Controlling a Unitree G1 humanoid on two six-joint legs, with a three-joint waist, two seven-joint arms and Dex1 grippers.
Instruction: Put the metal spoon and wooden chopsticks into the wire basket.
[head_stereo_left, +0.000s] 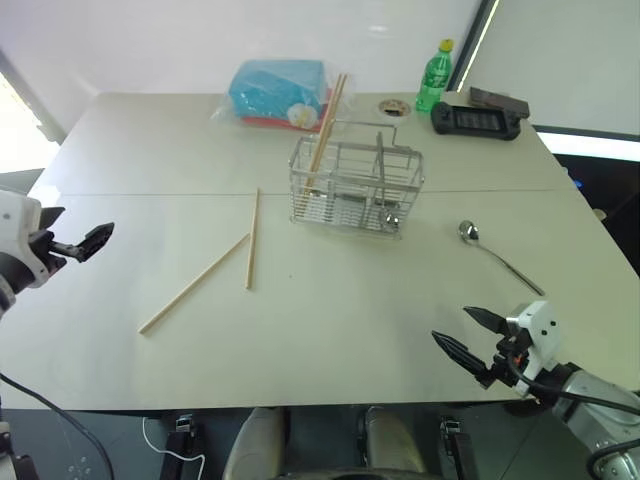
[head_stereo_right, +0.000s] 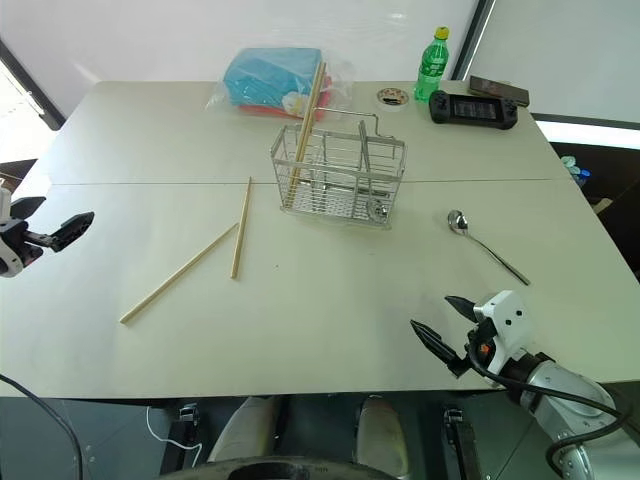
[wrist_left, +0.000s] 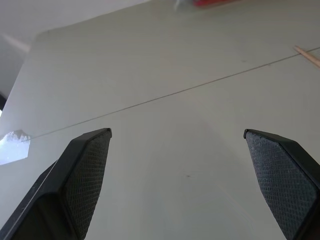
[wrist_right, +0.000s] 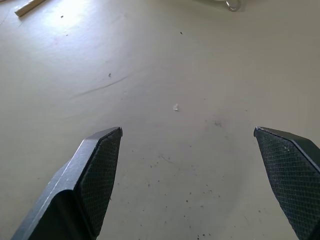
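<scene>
The left claw (head_stereo_left: 78, 240) hangs at the left edge of the worktop (head_stereo_left: 330, 330) with its black fingers (wrist_left: 85, 170) spread wide, empty and touching nothing; the right claw (head_stereo_left: 470, 338) sits over the near right corner, likewise spread wide and empty, its fingers (wrist_right: 100, 170) apart above bare surface. The wire basket (head_stereo_left: 355, 185) stands upright near the middle of the worktop, with wooden chopsticks (head_stereo_left: 326, 130) leaning out of its left compartment; two more chopsticks (head_stereo_left: 252, 238) lie flat on the worktop to the left of the basket, well apart from either claw. The metal spoon (head_stereo_left: 495, 255) lies on the worktop to the right of the basket, bowl towards the basket, beyond the right claw and not touched by it.
</scene>
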